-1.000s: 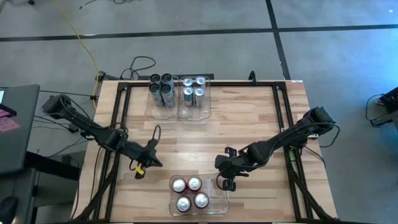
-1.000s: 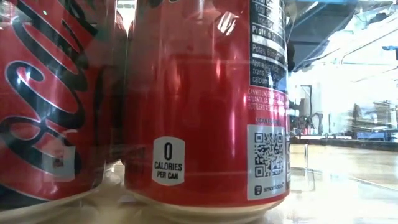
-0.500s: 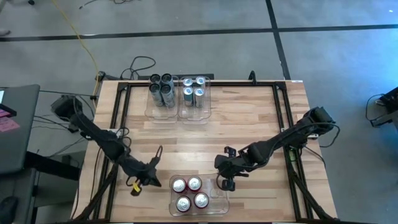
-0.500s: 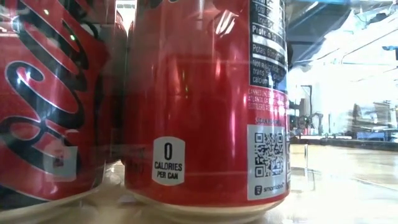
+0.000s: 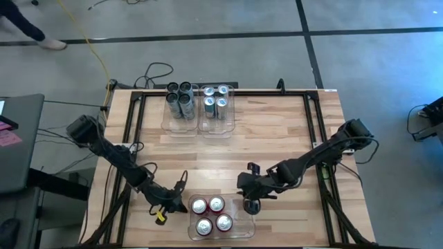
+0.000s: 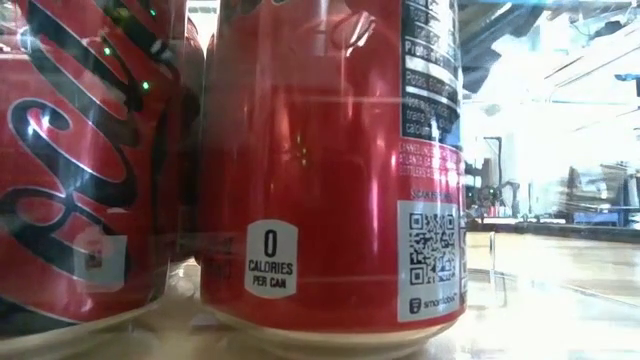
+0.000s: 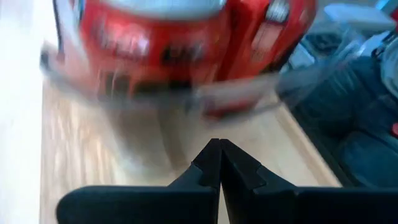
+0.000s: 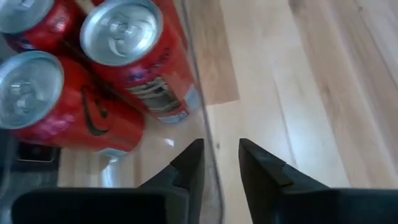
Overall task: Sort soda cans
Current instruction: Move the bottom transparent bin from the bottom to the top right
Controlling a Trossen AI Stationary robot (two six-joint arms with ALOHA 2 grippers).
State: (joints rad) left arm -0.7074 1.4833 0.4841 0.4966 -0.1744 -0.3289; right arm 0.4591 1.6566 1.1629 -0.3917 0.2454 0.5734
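Several red soda cans (image 5: 211,214) stand upright in a clear bin (image 5: 243,220) at the table's near edge; they fill the low view (image 6: 330,170). Dark grey cans (image 5: 180,99) and silver-blue cans (image 5: 216,99) stand in two clear bins at the far edge. My left gripper (image 5: 183,205) is shut and lies low just left of the red cans' bin; its tips (image 7: 219,148) stop short of the bin. My right gripper (image 8: 221,155) is open at the bin's far wall, with one finger on each side of it. My right gripper is lined up across the bin's far wall, one finger (image 8: 189,163) inside and the other (image 8: 261,163) outside. It slants down from the table's right. Whether either finger touches the wall I cannot tell. The bin rests flat on the table.
A black frame (image 5: 135,131) runs along the table's left, far and right sides. Bare wood (image 5: 228,155) lies between the far bins and the near bin. Cables (image 5: 156,72) lie on the floor behind the table.
My left gripper has swung toward the table's near edge and to the right, sinking as it went. It now lies beside the left wall of the red cans' bin and has stayed shut. The cans and bins have not moved.
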